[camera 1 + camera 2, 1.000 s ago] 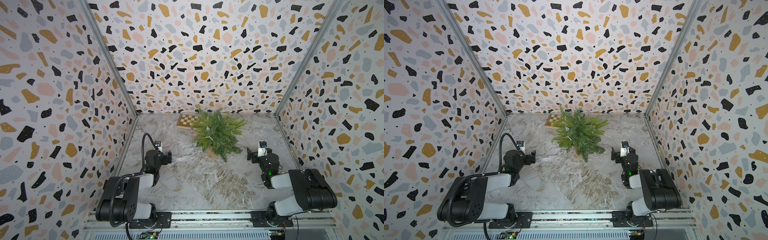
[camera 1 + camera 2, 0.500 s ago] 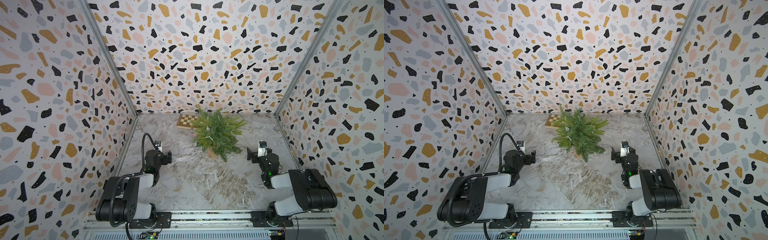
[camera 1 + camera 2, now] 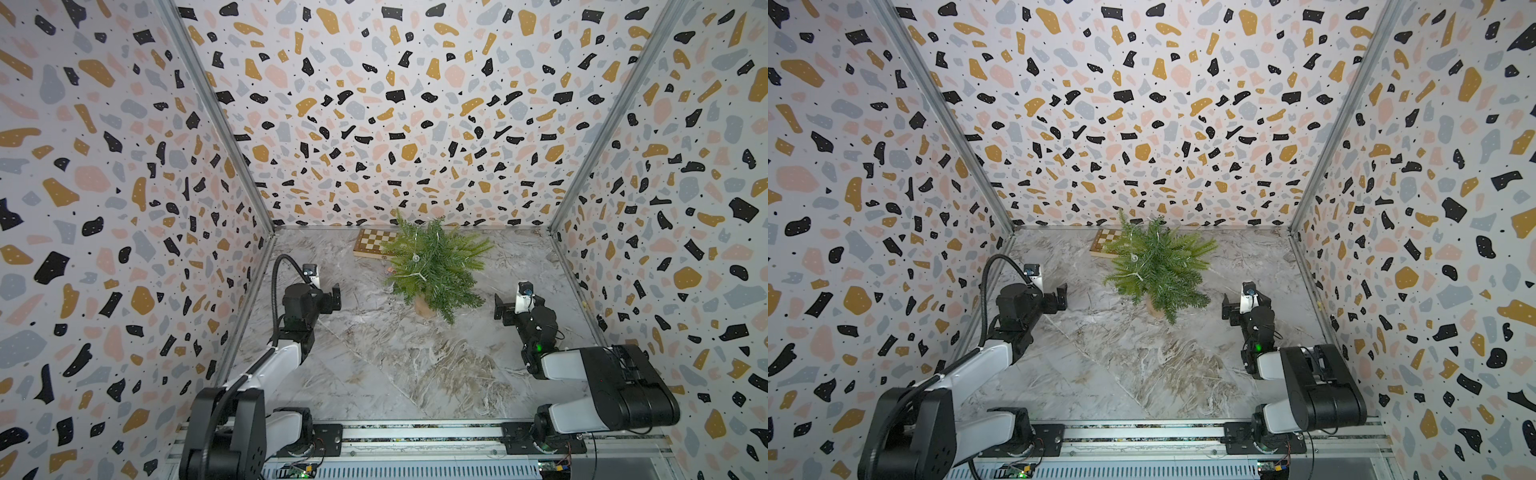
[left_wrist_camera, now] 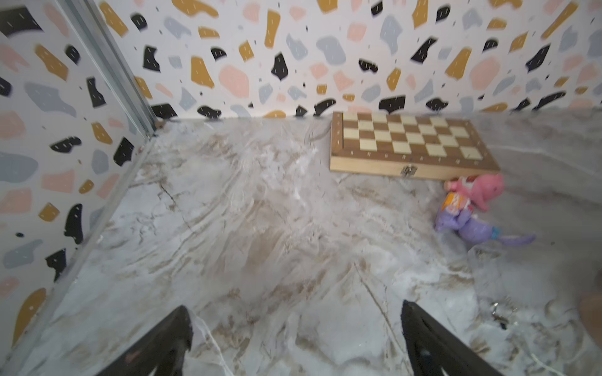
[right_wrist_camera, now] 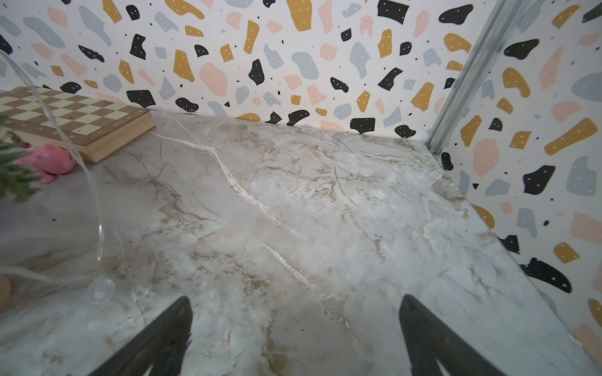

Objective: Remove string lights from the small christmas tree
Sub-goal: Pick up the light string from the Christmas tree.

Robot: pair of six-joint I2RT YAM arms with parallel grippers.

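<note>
In both top views, the small christmas tree (image 3: 434, 270) stands upright toward the back middle of the marbled desk (image 3: 395, 365), its far branches overlapping a wooden chessboard (image 3: 374, 245). The string lights (image 3: 409, 275), a thin pale wire with tiny clear bulbs, lie draped across the branches on the tree's left side. The left fingers (image 3: 336, 293) and the right fingers (image 3: 500, 305) sit low on either side of the tree, well apart from it. Both pairs are spread wide and hold nothing.

In the left wrist view, the two dark left fingers (image 4: 163, 341) stand apart over bare desk. The chessboard (image 4: 407, 140) and a pink-purple trinket (image 4: 469, 208) lie ahead.

In the right wrist view, the right fingers (image 5: 430, 335) are likewise apart and empty. A clear strand of the string lights (image 5: 99, 288) arcs down from the green branches (image 5: 13, 175) to a bulb resting on the desk, near these fingers.

The reach has apparently just begun. The loose bulb on the desk looks like the easiest target for the right arm, since the wire itself is nearly see-through. A gentle pinch, then a slow lift up and away, should unwind the wire without snagging needles. The left arm could steady the tree's base, because the tree looks light and may tip.
</note>
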